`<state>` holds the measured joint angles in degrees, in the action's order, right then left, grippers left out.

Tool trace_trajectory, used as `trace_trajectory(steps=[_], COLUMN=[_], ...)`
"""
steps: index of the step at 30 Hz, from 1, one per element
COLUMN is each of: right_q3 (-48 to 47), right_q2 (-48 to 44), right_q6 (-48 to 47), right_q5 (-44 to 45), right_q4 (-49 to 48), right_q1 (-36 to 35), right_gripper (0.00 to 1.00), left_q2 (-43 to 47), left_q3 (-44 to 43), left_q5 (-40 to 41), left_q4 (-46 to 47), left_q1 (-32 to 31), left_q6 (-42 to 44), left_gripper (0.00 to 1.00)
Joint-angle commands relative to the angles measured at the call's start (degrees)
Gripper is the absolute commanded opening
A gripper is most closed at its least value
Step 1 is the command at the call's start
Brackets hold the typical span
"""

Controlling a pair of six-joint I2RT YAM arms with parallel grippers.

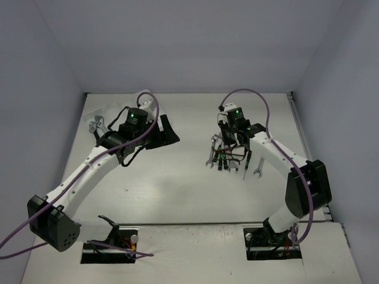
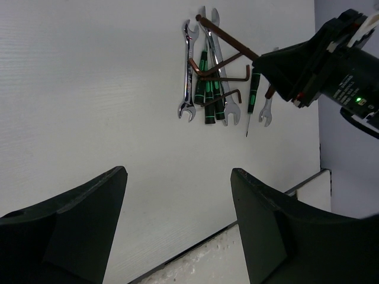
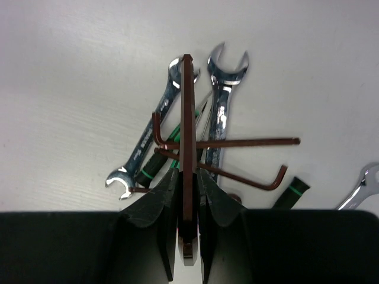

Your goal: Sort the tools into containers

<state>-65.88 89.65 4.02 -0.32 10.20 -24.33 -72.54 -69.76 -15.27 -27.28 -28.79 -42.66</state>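
Note:
The tools lie in a pile [image 1: 227, 158] right of centre: silver open-end wrenches [image 3: 148, 142], dark brown hex keys [image 3: 249, 142] and black screwdrivers with green marks [image 2: 253, 94]. My right gripper [image 3: 188, 177] stands over this pile, shut on a large brown hex key [image 3: 188, 106] whose long arm sticks out past the fingertips above the heap. The same key [image 2: 228, 40] shows slanting up off the pile in the left wrist view. My left gripper [image 2: 177, 174] hangs open with nothing between its fingers over bare table at the left [image 1: 166, 133]. The containers are at the back left, partly behind my left arm.
Two silver wrenches lie together at the far left, partly behind my left arm. One wrench [image 1: 259, 168] sits just right of the pile. Grey walls close in the table on three sides.

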Motion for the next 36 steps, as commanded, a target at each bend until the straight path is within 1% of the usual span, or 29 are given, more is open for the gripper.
trace_trajectory(steps=[1, 3, 7, 9, 10, 15, 20, 23, 27, 36], right_q3=[3.3, 4.7, 8.5, 10.2, 11.7, 16.1, 20.2, 21.7, 22.5, 22.7], right_q2=[-3.9, -6.0, -9.2, -10.5, -11.2, -16.5, -21.7, -24.1, -26.5, -28.2], right_q6=[3.3, 5.1, 9.4, 11.5, 12.4, 18.8, 25.6, 28.8, 30.0, 30.6], right_q5=[0.8, -0.8, -2.4, -2.8, -3.0, -4.4, -7.0, -8.6, -11.1, -13.7], right_q4=[-2.7, -4.9, -9.3, -10.1, -12.8, -18.8, -25.4, -28.9, -31.9, -34.9], right_q1=[-2.5, -3.4, -4.5, -4.7, -4.7, -4.8, -4.8, -4.8, -4.9, -5.1], right_gripper=[0.00, 0.00, 0.00, 0.00, 0.00, 0.00, 0.00, 0.00, 0.00, 0.00], left_q2=[-0.6, -1.5, -4.0, -5.6, -6.2, -8.9, -9.7, -11.0, -13.0, -16.9], left_q3=[-1.5, -0.3, 3.7, 4.1, 4.1, 4.2, 4.2, 3.6, 2.6, -0.5], left_q5=[-2.2, -2.3, -2.5, -1.6, -1.3, -0.5, 2.6, 3.1, 3.1, 3.8], left_q4=[9.4, 12.9, 23.2, 25.4, 26.1, 30.2, 31.9, 32.5, 33.2, 33.6], left_q1=[-2.2, -2.9, -5.1, -6.1, -6.5, -8.1, -9.2, -9.7, -10.1, -10.9], left_q6=[-5.3, -8.6, -17.7, -20.0, -20.8, -23.3, -26.0, -27.6, -30.5, -32.7], left_gripper=[0.68, 0.68, 0.68, 0.68, 0.68, 0.68, 0.68, 0.68, 0.68, 0.67])
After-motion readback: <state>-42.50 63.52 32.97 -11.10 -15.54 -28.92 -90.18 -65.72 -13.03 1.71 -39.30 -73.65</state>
